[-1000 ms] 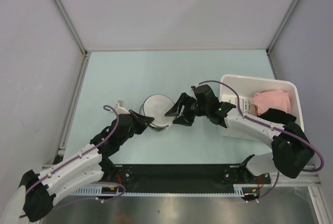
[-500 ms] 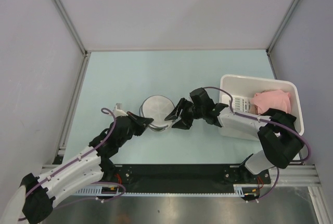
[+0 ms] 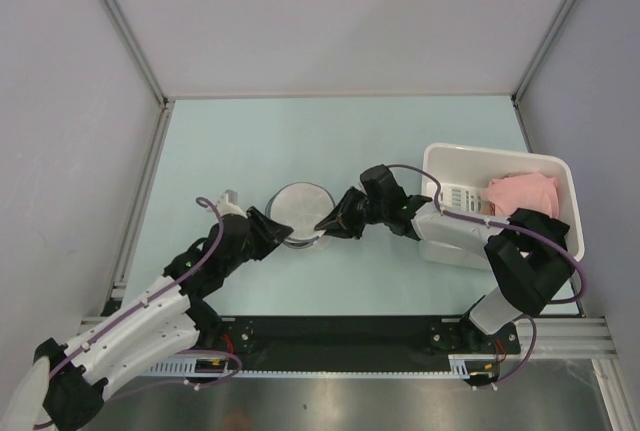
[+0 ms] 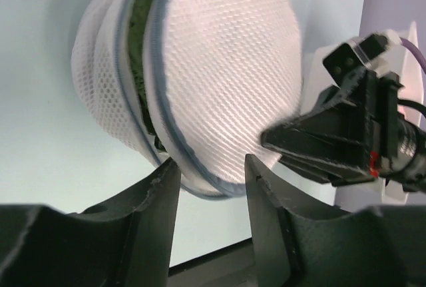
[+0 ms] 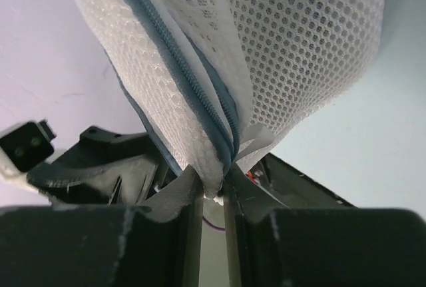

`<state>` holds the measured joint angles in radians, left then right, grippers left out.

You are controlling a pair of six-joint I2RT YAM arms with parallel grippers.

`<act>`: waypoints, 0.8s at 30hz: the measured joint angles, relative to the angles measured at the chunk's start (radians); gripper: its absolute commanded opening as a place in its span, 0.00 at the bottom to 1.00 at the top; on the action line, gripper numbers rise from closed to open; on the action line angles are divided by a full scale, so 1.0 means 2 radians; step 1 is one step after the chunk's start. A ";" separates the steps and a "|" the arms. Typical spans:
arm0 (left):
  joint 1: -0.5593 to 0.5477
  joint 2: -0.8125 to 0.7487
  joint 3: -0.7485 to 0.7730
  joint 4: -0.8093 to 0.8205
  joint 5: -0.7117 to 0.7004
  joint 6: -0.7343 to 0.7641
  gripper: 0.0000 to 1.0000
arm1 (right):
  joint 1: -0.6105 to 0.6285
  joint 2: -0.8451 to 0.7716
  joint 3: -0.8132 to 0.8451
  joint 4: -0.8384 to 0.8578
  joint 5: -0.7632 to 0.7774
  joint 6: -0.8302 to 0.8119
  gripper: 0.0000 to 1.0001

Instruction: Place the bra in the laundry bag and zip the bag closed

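My right jaws are narrow, pinching the rim of the round white mesh laundry bag with a dark zipper rim (image 5: 293, 54). The right wrist view shows the mesh edge squeezed between my two fingers (image 5: 180, 200), with the zipper (image 5: 200, 80) running down into the pinch. My left jaws stand apart. In the left wrist view the bag's lower rim sits in the gap between those fingers (image 4: 160, 194); I cannot tell whether either finger touches it.

The dark olive-green soft fabric bra (image 4: 140, 34) is inside the laundry bag. Only the left wrist view shows it, as green fabric in the gap where the two mesh halves part on that side. From the top the bag (image 3: 300, 209) reads as a plain pale disc between my two sets of jaws, over the pale blue-green counter (image 3: 300, 141). I cannot tell whether it rests there or is lifted.

My left arm stretches from the near-left corner diagonally up to the bag's near-left side. My right arm folds at the elbow by the white rectangular plastic bin (image 3: 500, 151), its forearm reaching left to the bag's right edge. A pink garment (image 3: 522, 194) lies in that bin.
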<state>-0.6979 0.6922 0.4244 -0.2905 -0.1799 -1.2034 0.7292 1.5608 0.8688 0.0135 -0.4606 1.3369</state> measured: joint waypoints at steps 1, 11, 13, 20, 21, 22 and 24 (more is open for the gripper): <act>0.000 0.002 0.017 -0.014 0.000 0.021 0.49 | 0.000 0.000 0.003 0.000 0.000 0.007 0.14; -0.133 0.022 0.108 -0.110 -0.066 0.128 0.45 | 0.000 -0.001 0.031 -0.032 0.033 0.056 0.06; -0.157 0.053 0.124 -0.116 -0.072 0.137 0.45 | 0.000 -0.002 0.035 -0.043 0.044 0.065 0.05; -0.186 0.184 0.183 -0.106 -0.084 0.184 0.44 | 0.002 -0.003 0.055 -0.071 0.074 0.103 0.03; -0.187 0.196 0.188 -0.102 -0.087 0.189 0.44 | 0.002 -0.004 0.056 -0.076 0.079 0.109 0.03; -0.187 0.207 0.193 -0.099 -0.093 0.195 0.44 | 0.002 -0.004 0.058 -0.081 0.082 0.115 0.03; -0.187 0.225 0.202 -0.096 -0.104 0.203 0.42 | 0.004 -0.005 0.064 -0.092 0.089 0.123 0.03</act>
<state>-1.0714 1.1419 0.8284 -0.4820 -0.3878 -0.7975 0.7380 1.5517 0.9958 -0.1703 -0.2832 1.5822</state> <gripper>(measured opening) 0.441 0.151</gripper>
